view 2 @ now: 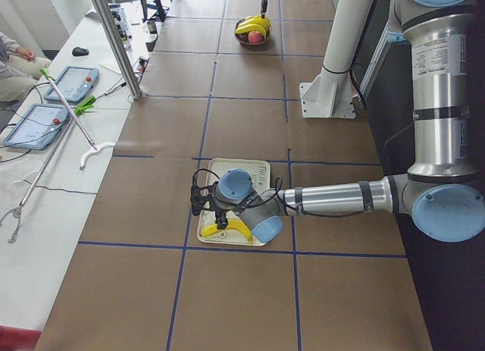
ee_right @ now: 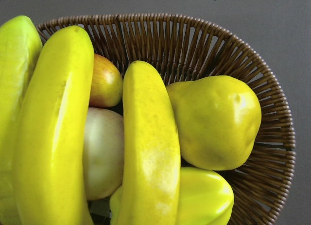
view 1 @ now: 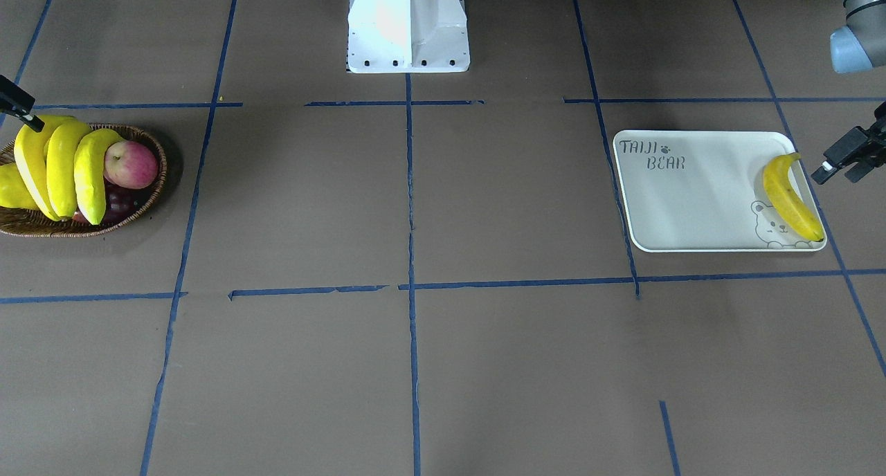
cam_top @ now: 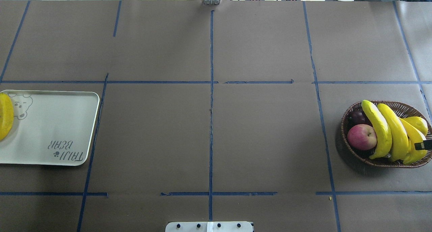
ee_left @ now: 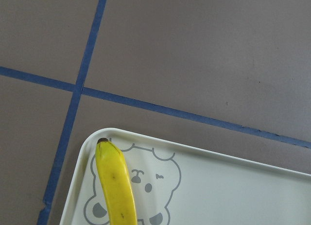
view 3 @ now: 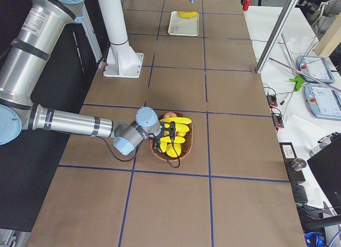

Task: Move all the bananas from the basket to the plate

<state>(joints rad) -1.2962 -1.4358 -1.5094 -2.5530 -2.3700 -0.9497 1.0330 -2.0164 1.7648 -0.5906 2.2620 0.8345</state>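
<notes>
Brown-papered worktop [view 1: 443,206]: three bananas [view 1: 62,165] crowd the basket [view 1: 156,144] at one end; a fourth banana [view 1: 789,199] lies in the bear corner of the plate [view 1: 692,199]. Left pincer [view 1: 843,168] hangs released beside it; right pincer [view 1: 24,113], over the basket, is open. Stacked glossy bananas may slip, dragging the pear [ee_right: 214,120] out.

- Overhead and front views face each other, looking down on the tabletop [view 1: 484,199], basket [view 1: 69,230] and plate [view 1: 692,199].
- Side views look along from either end.
- Wrist views: close above plate, basket.

basket [cam_top: 405,108] at R end of table [cam_top: 209,141], 3 bananas [cam_top: 379,129] side by side in it, apple [cam_top: 361,137] beside them twd ctr, plate [cam_top: 50,124] at L end, 1 banana [view 1: 790,198] on its outer edge
</notes>
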